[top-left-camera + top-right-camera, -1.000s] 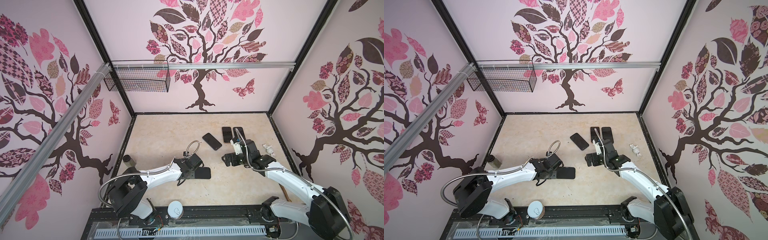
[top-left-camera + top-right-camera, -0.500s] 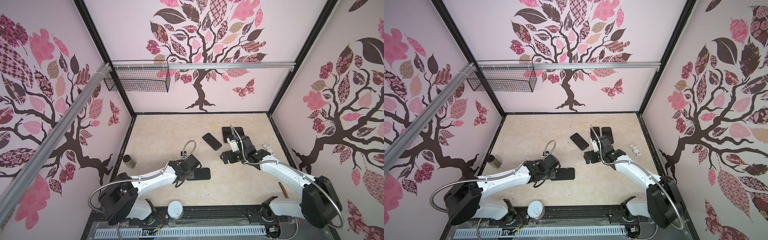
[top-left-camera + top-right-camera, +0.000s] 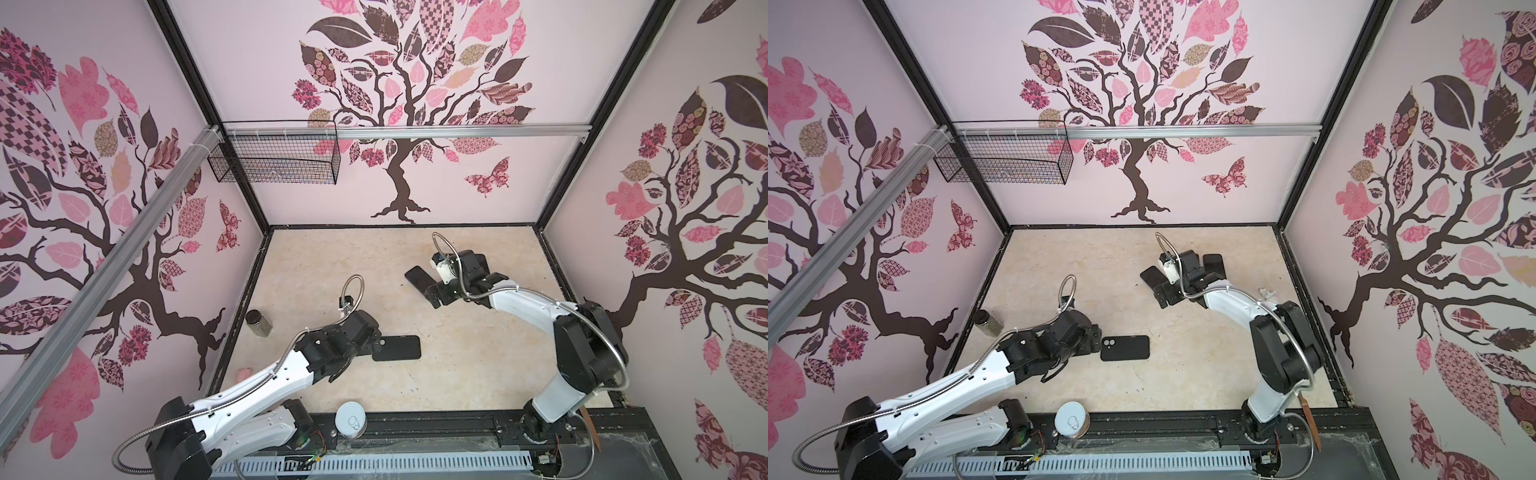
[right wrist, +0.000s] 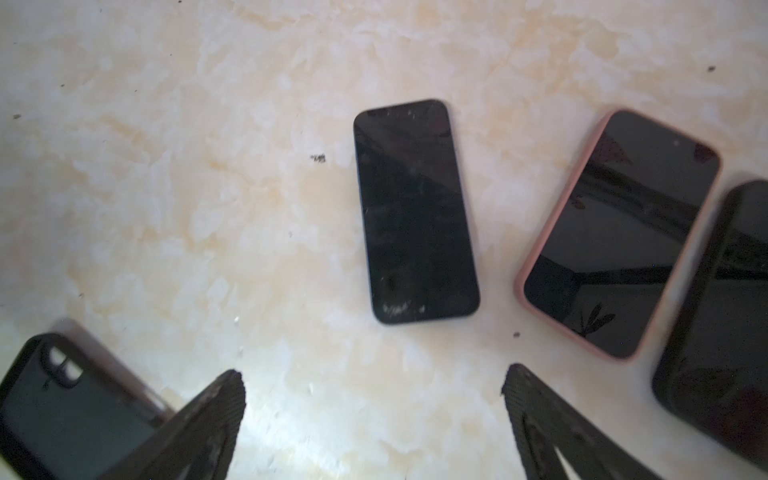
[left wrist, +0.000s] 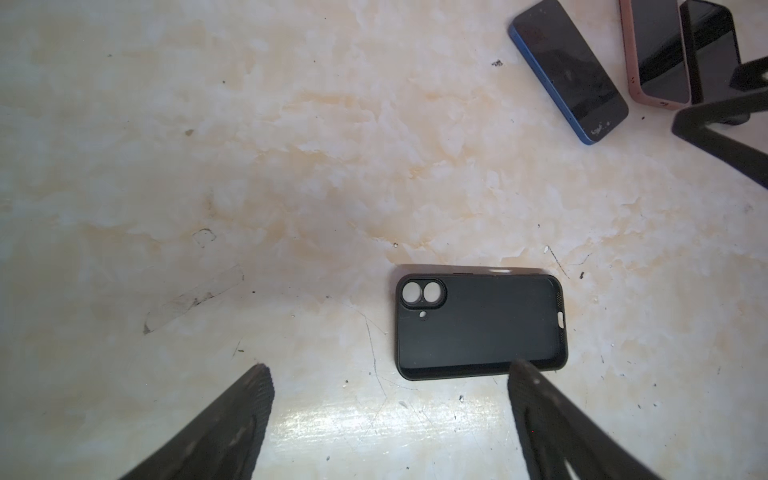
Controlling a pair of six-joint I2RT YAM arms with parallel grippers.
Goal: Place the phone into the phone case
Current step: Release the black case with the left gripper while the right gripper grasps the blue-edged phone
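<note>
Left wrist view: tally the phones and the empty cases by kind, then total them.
Phones: 3 (blue-edged phone, pink-cased phone, black-edged phone)
Empty cases: 1 (black case)
Total: 4

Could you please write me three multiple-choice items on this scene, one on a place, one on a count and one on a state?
1. Where does the black phone case lie?
A. on top of a phone
B. flat on the table by the left gripper
C. standing on its edge

2. How many phones lie near the right gripper?
A. one
B. three
C. five

3. How does the left gripper stand?
A. open
B. shut on the case
C. shut on a phone

Answers:
1 B: the left wrist view shows it flat on the table, just ahead of the fingers.
2 B: the wrist views show a blue-edged phone, a pink-cased phone and a black phone.
3 A: its fingers stand wide apart, clamped on nothing.
</note>
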